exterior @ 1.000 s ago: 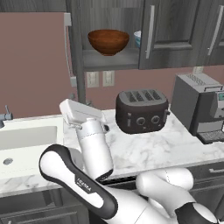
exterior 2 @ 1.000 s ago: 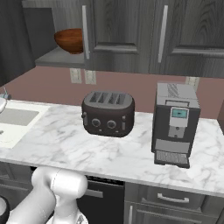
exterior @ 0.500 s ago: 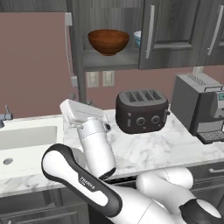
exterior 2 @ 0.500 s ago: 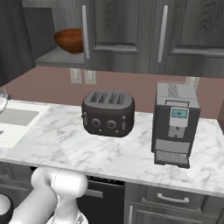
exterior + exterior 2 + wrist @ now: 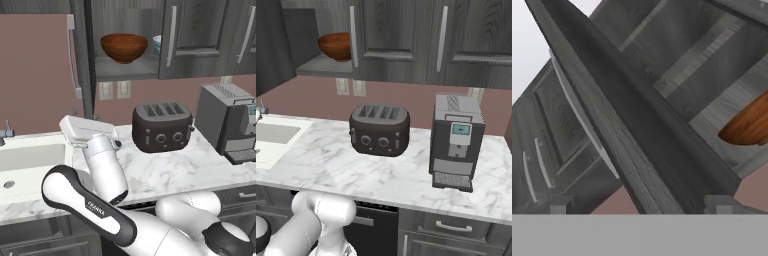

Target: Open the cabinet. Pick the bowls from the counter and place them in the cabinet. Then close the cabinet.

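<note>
Left base view: cabinet (image 5: 125, 60) open, its door (image 5: 80, 55) swung out edge-on; brown bowl (image 5: 124, 47) on the shelf, white and blue bowl (image 5: 157, 44) behind it half hidden by the shut door; toaster (image 5: 162, 126) on the counter (image 5: 200, 165). Right base view: brown bowl on the shelf, toaster and coffee machine (image 5: 456, 140) below. Hand view: gripper (image 5: 641, 206) with jaws spread wide and empty, door edge between the tips; risk that a careless push glances off the thin edge and leaves the door ajar.
</note>
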